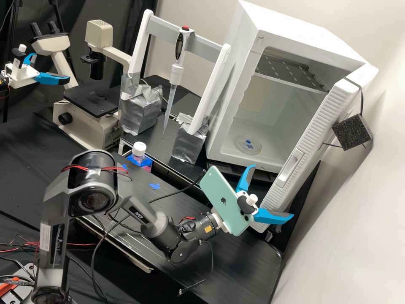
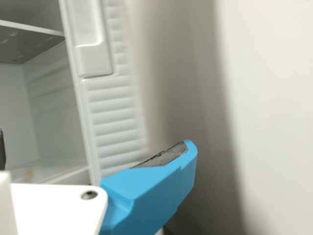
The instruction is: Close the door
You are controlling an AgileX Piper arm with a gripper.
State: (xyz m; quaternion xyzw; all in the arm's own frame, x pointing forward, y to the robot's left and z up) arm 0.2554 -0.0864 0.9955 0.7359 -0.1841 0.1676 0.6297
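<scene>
The gripper (image 1: 272, 191) stands open at the lower end of the white ribbed door (image 1: 314, 131), with nothing seen held between its fingers. One blue finger overlaps the door's bottom part; whether they touch I cannot tell. The door hangs wide open from the white cabinet (image 1: 312, 40), near the wall. In the wrist view, the gripper (image 2: 96, 148) has one blue finger with a grey pad beside the ribbed door (image 2: 115, 115), and a dark tip shows at the other side. The recessed handle (image 2: 94, 58) and the cabinet interior (image 2: 46, 103) are there as well.
A dish (image 1: 248, 145) lies inside the cabinet under a wire shelf (image 1: 291, 71). A black block (image 1: 352, 131) hangs at the door's outer side by the wall (image 1: 358, 236). Left stand a pipette (image 1: 177, 71) on its frame, a capped bottle (image 1: 139, 156) and a microscope (image 1: 93, 101).
</scene>
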